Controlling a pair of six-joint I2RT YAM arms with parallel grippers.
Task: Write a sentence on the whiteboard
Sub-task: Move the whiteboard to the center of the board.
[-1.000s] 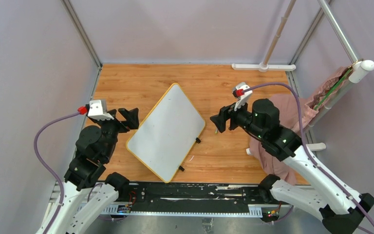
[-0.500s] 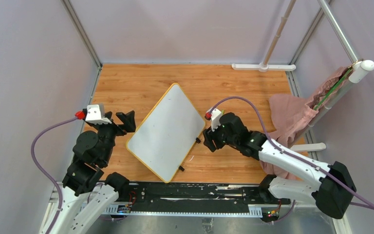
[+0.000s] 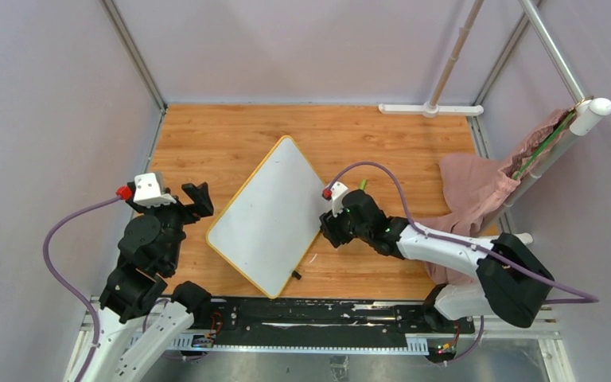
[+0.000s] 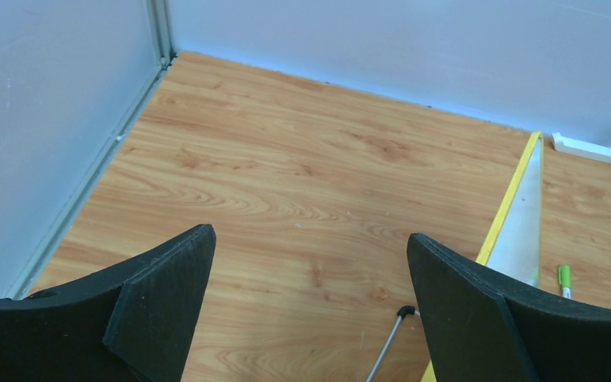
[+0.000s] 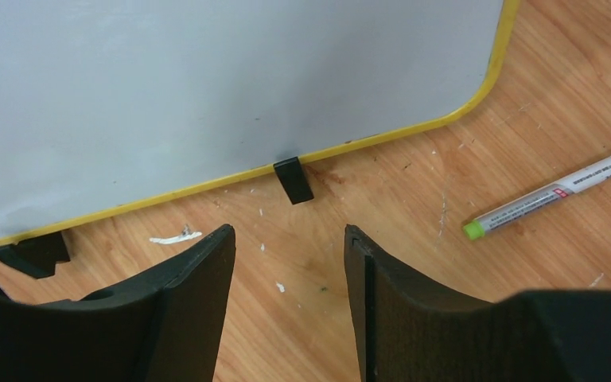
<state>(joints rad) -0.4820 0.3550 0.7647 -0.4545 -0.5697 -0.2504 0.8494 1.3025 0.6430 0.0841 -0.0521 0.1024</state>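
The whiteboard (image 3: 274, 213), white with a thin yellow rim, lies tilted like a diamond in the middle of the wooden table (image 3: 231, 135). Its face looks blank; the sentence does not show. My right gripper (image 3: 325, 232) hovers low at the board's right edge. In the right wrist view it (image 5: 286, 232) is open over bare wood, just short of a black clip foot (image 5: 293, 180) on the whiteboard (image 5: 207, 87). A green-capped marker (image 5: 557, 193) lies to its right. My left gripper (image 3: 196, 200) is open, left of the board, and it (image 4: 310, 239) holds nothing.
A pink cloth (image 3: 469, 191) is heaped at the right side under a slanted pole (image 3: 557, 135). A white rail base (image 3: 430, 109) sits at the back wall. The left wrist view shows the board's yellow edge (image 4: 509, 207) and a thin grey prop wire (image 4: 386, 350).
My right arm dropped low by the board's right edge, shifting only slightly left. My left arm drew back slightly to the left.
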